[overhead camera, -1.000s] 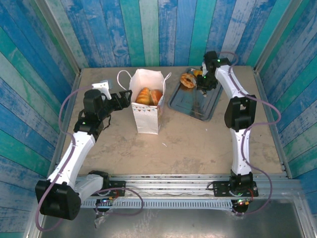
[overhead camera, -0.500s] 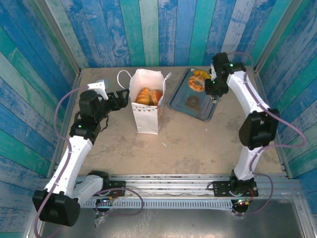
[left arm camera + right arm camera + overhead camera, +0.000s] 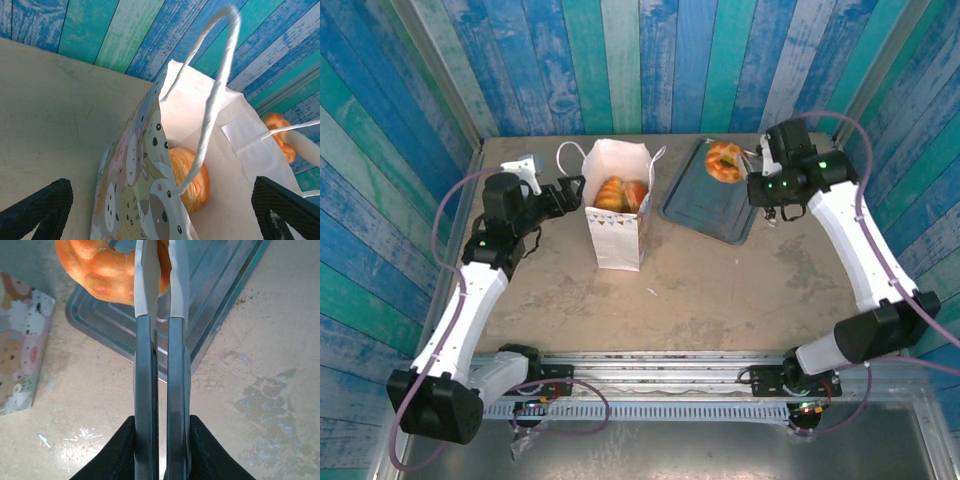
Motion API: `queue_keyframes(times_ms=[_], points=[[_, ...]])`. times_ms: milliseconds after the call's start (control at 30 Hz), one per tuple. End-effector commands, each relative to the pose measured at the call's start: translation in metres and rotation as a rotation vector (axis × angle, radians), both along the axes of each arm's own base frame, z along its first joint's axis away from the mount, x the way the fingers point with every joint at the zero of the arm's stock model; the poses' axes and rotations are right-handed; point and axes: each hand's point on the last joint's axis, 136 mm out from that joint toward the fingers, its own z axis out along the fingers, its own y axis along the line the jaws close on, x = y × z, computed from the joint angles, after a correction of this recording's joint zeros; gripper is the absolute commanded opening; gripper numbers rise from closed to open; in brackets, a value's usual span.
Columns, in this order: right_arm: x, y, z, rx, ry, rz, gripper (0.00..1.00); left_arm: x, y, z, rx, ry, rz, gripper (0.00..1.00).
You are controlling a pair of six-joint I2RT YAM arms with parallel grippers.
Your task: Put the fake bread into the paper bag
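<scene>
R gripper (image 3: 160,422) clamped on tongs (image 3: 142,285); ring bread (image 3: 100,270) held over tray (image 3: 705,205). L gripper (image 3: 570,193) jaws apart beside paper bag (image 3: 617,235).

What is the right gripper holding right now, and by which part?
The right gripper is shut on the metal tongs, squeezing their two arms together; the tongs' tips pinch the ring-shaped fake bread.

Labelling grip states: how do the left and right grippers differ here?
The left gripper is open; the right gripper is shut on the tongs. The left gripper holds nothing, at the paper bag rim; the right gripper's tongs pinch a ring pastry over the tray. Both have black fingers.
</scene>
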Motion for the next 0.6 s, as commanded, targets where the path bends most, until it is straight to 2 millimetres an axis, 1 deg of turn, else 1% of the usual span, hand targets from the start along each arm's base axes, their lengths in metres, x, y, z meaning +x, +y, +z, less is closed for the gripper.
queue_keyframes(times_ms=[0, 200, 400, 567], points=[[-0.019, -0.002, 0.011, -0.010, -0.025, 0.011, 0.27, 0.006, -0.006, 0.008, -0.036, 0.000, -0.019, 0.97], [-0.045, -0.001, 0.041, 0.003, -0.101, 0.030, 0.27, 0.014, -0.015, 0.005, -0.051, 0.027, -0.054, 0.99], [-0.060, 0.004, 0.074, 0.006, -0.203, 0.058, 0.27, 0.019, -0.013, -0.007, -0.054, 0.053, -0.034, 0.92], [-0.068, 0.010, 0.099, 0.010, -0.245, 0.079, 0.27, 0.020, -0.011, -0.011, -0.064, 0.057, -0.021, 0.88]])
